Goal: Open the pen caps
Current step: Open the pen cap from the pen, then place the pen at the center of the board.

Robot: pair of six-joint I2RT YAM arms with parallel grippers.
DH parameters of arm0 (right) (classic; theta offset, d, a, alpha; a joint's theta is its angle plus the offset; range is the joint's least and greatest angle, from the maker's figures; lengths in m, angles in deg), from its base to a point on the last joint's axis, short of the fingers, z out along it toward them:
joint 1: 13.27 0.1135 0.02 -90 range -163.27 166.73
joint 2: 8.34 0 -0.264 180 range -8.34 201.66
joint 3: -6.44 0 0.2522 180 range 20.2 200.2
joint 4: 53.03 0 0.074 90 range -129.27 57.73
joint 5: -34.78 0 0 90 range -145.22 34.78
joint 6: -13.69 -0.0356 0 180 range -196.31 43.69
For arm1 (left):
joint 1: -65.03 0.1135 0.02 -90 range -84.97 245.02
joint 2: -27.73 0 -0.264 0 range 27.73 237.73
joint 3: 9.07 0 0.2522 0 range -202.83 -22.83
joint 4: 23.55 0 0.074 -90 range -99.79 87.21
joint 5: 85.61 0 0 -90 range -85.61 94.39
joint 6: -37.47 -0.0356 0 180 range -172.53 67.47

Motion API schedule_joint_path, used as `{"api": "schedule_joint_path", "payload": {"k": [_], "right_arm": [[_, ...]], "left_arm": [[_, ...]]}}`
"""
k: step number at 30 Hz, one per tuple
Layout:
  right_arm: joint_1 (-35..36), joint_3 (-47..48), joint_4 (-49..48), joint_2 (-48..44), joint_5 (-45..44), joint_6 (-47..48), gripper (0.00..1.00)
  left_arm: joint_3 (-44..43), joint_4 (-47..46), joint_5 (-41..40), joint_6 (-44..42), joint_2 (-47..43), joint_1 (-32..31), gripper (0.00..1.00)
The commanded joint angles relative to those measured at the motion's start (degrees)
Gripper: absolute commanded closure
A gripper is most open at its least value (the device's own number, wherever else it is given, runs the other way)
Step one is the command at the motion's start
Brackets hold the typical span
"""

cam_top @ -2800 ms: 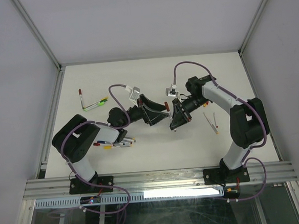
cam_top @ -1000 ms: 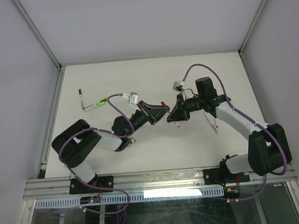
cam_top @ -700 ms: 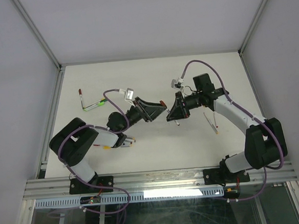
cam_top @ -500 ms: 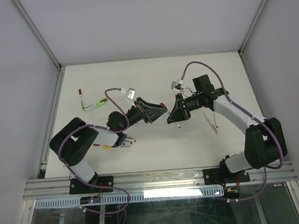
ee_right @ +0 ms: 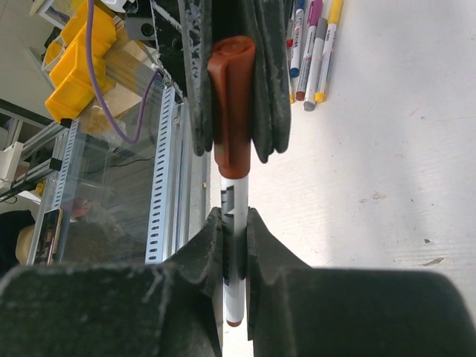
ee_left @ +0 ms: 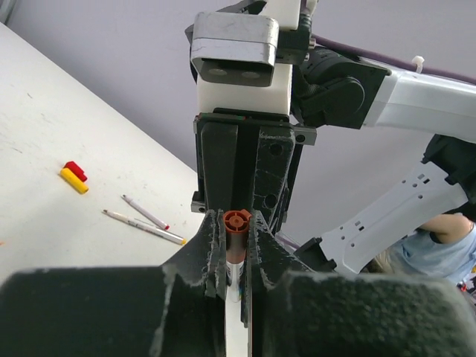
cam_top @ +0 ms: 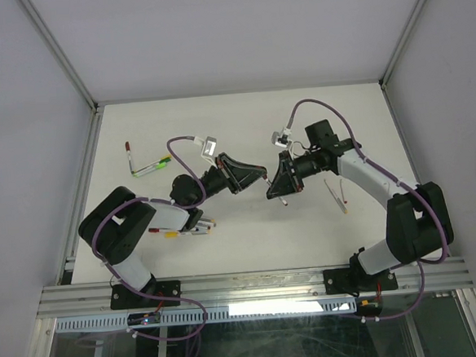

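Left gripper pinches stubby maroon plastic cap; right gripper pinches slim white pen barrel just below that cap. Cap seated.

Left gripper, right gripper, both clamped, tips facing (close together)

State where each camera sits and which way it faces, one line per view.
Top external: fixed above, behind the bases, facing down on the white table; both arms show, left hand and right hand tip to tip.
Left wrist: on the left arm, facing the right arm; own fingers clamp a maroon plastic pen cap.
Right wrist: faces the left hand; own fingers grip the white-grey pen barrel.
Shared: both wrist views show the cap.
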Motion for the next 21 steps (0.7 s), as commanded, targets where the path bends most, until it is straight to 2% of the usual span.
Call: {"api": "schedule_joint_path", "payload": {"k": [1, 4, 7, 12, 16, 19, 21], "right_arm": [[-0.28, 2.88, 0.62, 0.22, 1.97, 1.73, 1.00], [-0.27, 3.07, 1.35, 0.82, 2.54, 2.29, 1.00], [-0.27, 3.65, 2.98, 2.70, 2.75, 3.78, 1.00], [0.13, 4.09, 4.37, 4.91, 0.99, 4.83, 1.00], [0.21, 4.11, 4.52, 5.74, -0.54, 5.04, 1.00], [-0.69, 6.29, 7.75, 6.75, -7.54, 5.92, 1.00], [-1.80, 6.66, 8.22, 5.83, -18.35, 4.06, 1.00]], "left_arm": [[-1.84, -14.50, 1.68, -2.02, -1.88, -0.01, 1.00], [-0.32, -14.44, 0.78, -4.76, -3.63, 0.94, 1.00], [0.11, -12.47, -1.42, -5.82, -7.00, 5.35, 1.00], [-2.36, -7.81, -12.55, -8.96, -12.35, 14.03, 1.00], [-7.02, -4.02, -17.84, -9.68, -14.71, 17.74, 1.00], [-8.87, 1.84, -15.96, -9.77, -18.07, 18.61, 1.00], [-7.96, 7.45, -13.70, -10.05, -20.71, 18.63, 1.00]]}}
